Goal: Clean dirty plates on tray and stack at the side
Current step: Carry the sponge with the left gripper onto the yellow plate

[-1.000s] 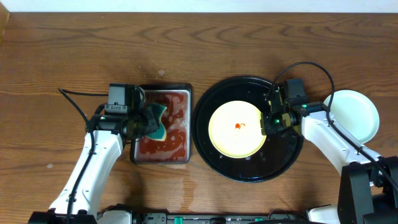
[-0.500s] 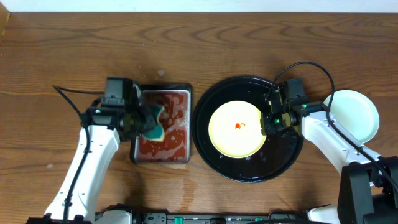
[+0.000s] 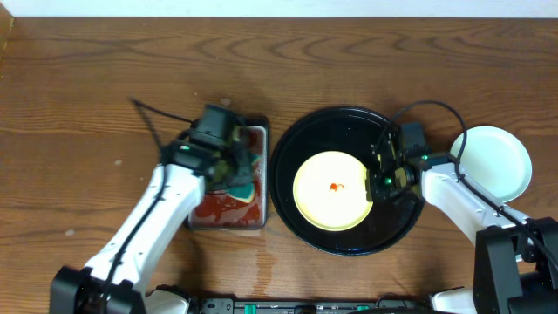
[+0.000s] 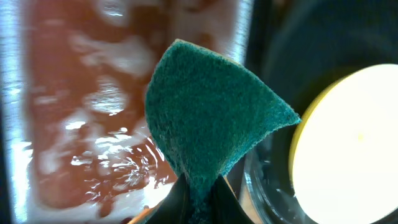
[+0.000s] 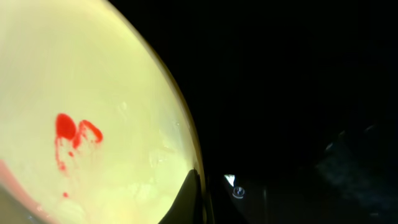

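Yellow plate (image 3: 331, 188) red-smeared, centred in black tray (image 3: 288, 205) | right gripper (image 5: 198, 199) pinching its rim | left gripper (image 4: 198, 202) clamped on green sponge (image 4: 208, 118) above red-liquid tray (image 4: 81, 124) | risk: wet sponge dripping red onto plate, pinched rim slipping under scrubbing.

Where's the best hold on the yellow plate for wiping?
Pinch the yellow plate by its right rim, from the right: it lies flat in the black tray, so only the rim offers a bite, leaving the red smear open to the green sponge.
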`<state>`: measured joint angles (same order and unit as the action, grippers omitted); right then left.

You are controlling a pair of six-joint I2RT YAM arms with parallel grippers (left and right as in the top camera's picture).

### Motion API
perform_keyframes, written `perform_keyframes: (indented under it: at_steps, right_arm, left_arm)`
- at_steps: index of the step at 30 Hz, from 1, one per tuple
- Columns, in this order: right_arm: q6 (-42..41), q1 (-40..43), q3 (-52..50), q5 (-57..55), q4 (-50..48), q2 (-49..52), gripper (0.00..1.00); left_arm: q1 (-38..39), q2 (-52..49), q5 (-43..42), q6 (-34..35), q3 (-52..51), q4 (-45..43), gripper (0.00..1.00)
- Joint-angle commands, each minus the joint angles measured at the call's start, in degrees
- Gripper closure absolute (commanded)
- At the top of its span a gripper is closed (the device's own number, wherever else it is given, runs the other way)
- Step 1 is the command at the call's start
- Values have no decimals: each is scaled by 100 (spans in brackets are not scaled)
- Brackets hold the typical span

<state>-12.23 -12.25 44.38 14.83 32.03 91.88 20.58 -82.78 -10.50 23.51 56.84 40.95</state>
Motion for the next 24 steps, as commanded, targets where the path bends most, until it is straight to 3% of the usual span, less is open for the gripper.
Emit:
perform_keyframes:
  at_steps: [1,9,13,16,24]
  right_arm:
    - [-107,-61,-334,258,-129,39,99]
    - [-212,-61,-807,535,-533,39,99]
    - [-212,-61,-828,535,-568,39,99]
    - [-212,-61,-828,538,-566,39,99]
    - [-212,-61,-828,538,-566,39,99]
  left_arm:
    - [476,-177,70,177,118,-216,93]
    - [1753,-450,68,680,116,-1423,92]
    - [2302,-656,68,1283,116,-2118,92]
    - [2555,-885,66,1655,116,-2505,92]
    - [2771,-1679,72,1687,116,-2951,93]
